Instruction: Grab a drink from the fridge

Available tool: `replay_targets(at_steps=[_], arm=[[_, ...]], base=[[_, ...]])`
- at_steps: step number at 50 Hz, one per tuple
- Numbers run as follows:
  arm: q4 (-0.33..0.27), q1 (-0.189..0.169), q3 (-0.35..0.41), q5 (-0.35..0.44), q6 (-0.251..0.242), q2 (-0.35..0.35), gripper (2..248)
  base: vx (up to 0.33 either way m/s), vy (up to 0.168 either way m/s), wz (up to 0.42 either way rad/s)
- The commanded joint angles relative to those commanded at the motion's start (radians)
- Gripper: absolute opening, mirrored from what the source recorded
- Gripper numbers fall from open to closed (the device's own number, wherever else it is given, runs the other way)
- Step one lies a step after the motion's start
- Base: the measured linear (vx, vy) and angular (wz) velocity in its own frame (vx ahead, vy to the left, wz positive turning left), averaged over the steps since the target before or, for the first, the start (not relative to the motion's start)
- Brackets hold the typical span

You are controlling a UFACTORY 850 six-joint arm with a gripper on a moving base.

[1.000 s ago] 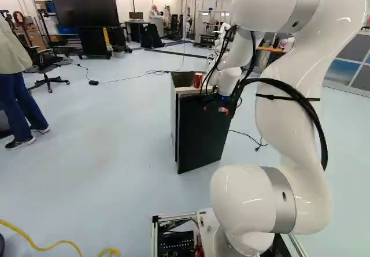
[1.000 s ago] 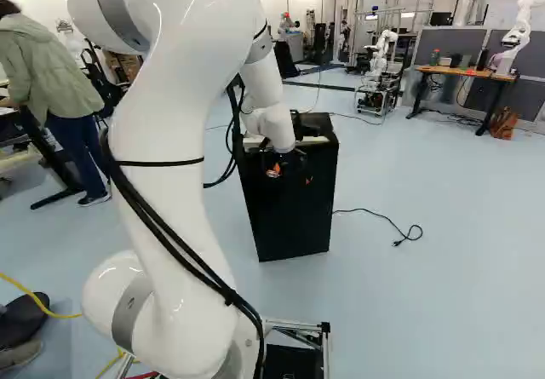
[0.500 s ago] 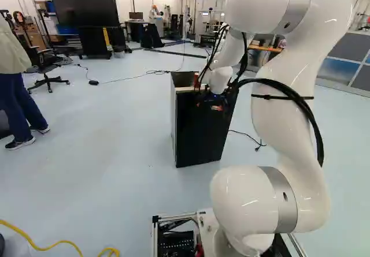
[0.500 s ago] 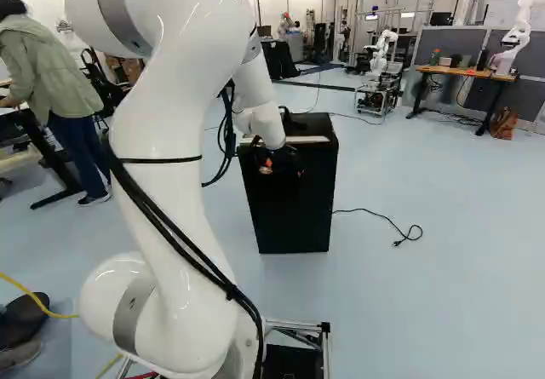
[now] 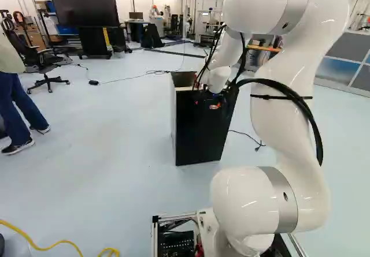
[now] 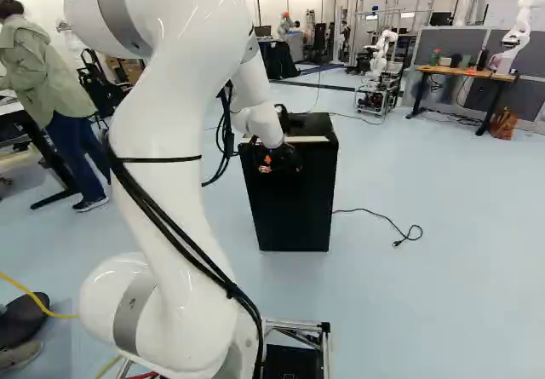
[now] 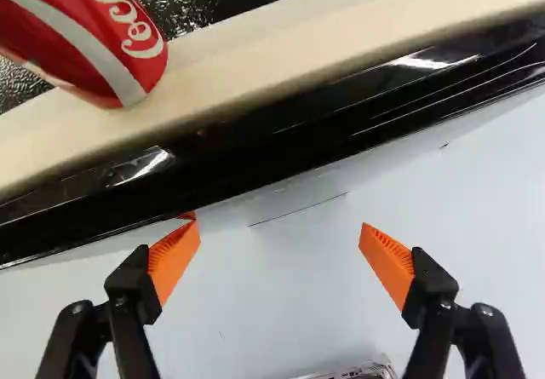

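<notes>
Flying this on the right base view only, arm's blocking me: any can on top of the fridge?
Observer: Yes, the wrist view shows a red can on top of the fridge, at the pale strip along its near edge.
Operator: Gripper open, and is the can in it?
Observer: Gripper open, nothing between its orange pads. The can is ahead of it, off to one side.
</notes>
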Motion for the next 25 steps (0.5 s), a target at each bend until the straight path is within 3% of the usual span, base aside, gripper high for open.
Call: replay_targets(at_steps=[14, 25], arm=[[0.0, 0.001, -0.01, 0.033, 0.0, -0.007, 247], [0.0, -0.002, 0.031, 0.047, 0.0, 0.023, 247]], base=[[0.0, 0.0, 0.0], [0.0, 0.0, 0.0]])
